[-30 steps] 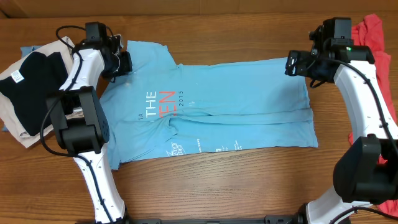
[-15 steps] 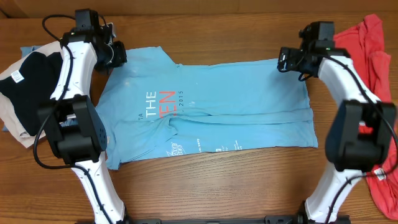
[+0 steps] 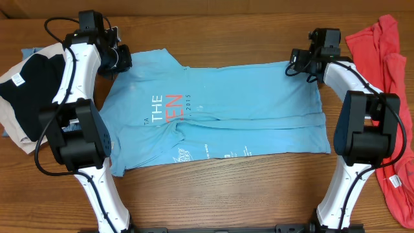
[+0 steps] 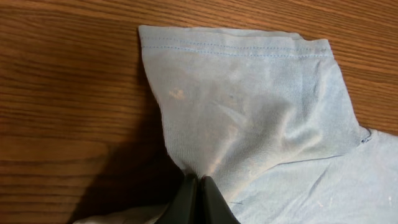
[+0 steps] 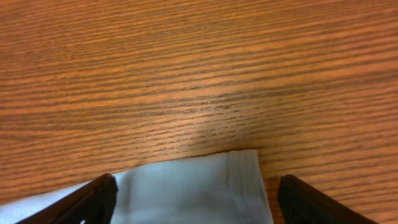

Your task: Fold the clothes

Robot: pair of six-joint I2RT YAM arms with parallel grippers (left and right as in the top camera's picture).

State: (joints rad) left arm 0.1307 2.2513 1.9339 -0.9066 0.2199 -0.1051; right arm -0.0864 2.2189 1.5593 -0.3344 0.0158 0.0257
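Note:
The clothes, a light blue T-shirt (image 3: 220, 116) with red and white lettering, lie spread flat across the wooden table. My left gripper (image 3: 121, 58) is at the shirt's back left sleeve. In the left wrist view its jaws (image 4: 198, 182) are pressed together on a pinch of that sleeve (image 4: 249, 99). At the shirt's back right corner is my right gripper (image 3: 294, 65). The right wrist view shows this gripper (image 5: 196, 183) open, with its dark fingers (image 5: 96, 196) on either side of the hem corner (image 5: 217, 186) and not touching it.
A red garment (image 3: 388, 65) lies along the right edge of the table. A pile of black and beige garments (image 3: 29, 90) sits at the left edge. Bare wood (image 3: 226, 194) shows in front of the shirt.
The left gripper shifted slightly back and left with the sleeve, then held still. The right gripper moved left to the shirt's back right corner.

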